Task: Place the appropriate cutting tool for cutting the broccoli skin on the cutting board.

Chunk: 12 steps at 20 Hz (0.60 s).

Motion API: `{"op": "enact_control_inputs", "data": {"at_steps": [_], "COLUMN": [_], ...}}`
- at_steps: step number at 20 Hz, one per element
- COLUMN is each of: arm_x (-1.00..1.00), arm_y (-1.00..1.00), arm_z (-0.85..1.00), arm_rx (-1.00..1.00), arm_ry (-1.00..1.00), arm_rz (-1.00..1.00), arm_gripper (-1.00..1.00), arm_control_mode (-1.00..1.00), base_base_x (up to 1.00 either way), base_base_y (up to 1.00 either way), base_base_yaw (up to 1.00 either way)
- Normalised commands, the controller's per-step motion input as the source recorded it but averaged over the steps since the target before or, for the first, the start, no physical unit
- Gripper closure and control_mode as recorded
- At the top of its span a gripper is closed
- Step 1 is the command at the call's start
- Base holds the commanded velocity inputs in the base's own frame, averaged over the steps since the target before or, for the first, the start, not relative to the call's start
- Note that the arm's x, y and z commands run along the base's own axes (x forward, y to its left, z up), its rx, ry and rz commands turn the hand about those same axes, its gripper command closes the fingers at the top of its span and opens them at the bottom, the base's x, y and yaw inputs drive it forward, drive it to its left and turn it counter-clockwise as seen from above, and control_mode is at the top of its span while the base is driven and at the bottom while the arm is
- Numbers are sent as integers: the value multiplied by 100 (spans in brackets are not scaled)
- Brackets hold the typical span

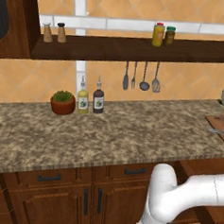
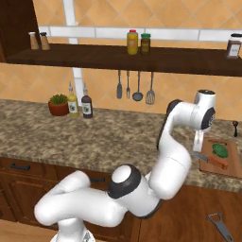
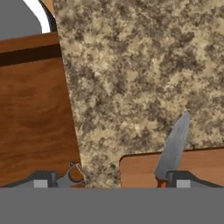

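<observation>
You are facing a kitchen wall of orange tiles with a long speckled stone counter (image 2: pixel 94 137) running across it, wooden cabinets (image 1: pixel 56 195) below and a dark wall shelf (image 2: pixel 118 59) above. On the shelf stand two shakers (image 1: pixel 54 32) at the far left and two jars (image 2: pixel 138 42) near the middle. Four utensils (image 2: pixel 134 87) hang under it. On the counter by the wall sit a potted plant (image 1: pixel 62 102) and, just to its right, two bottles (image 1: pixel 90 99).

At the right end of the counter lies the cutting board (image 2: pixel 231 165), reaching the near edge. The broccoli (image 2: pixel 220 150) lies on the board's far half. A knife (image 3: pixel 174 146) rests with its orange handle on the board and its grey blade sticking out over the board's left rim onto the stone.

The arm bends over the counter, and its claw (image 3: pixel 113 179) hangs just above the knife at the board's left edge. Its fingers (image 3: pixel 188 178) stand wide apart in the hand view, though you cannot quite tell how close they are to the knife's handle.

A peeler (image 2: pixel 219 226) lies low in front of the cabinets, straight below the board.
</observation>
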Motion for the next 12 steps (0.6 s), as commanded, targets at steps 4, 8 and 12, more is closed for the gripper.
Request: {"op": "enact_control_inputs", "data": {"at_steps": [4, 8, 12], "arm_x": [-36, -42, -49], "arm_y": [100, 100, 100], "arm_z": [10, 2, 14], "arm_rx": [-8, -11, -13], "arm_ry": [0, 0, 0], "arm_rz": [10, 12, 15], "arm_gripper": [-100, -100, -100], "arm_control_mode": [-100, -100, -100], "base_base_x": [0, 0, 0], "base_base_y": [0, 0, 0], "base_base_yaw": [0, 0, 0]}}
